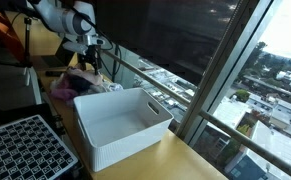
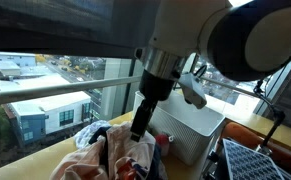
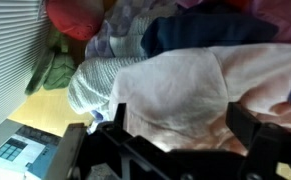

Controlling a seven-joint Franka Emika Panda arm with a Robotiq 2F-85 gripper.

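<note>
While the black two-finger gripper [image 3: 170,135] hangs with its fingers spread apart and nothing clamped between them, a pale pink soft cloth [image 3: 185,90] lies directly beneath it; whether they touch cannot be told. This cloth tops a heap of mixed garments [image 2: 103,158] just beside the white rectangular plastic bin [image 1: 125,122] on the light wooden table [image 1: 180,160]. A grey striped fabric [image 3: 93,85], a red garment [image 3: 75,15] and a dark blue garment [image 3: 205,35] adjoin it. Off the table's edge, beside the bin, sits a black gridded tray [image 1: 20,145].
</note>
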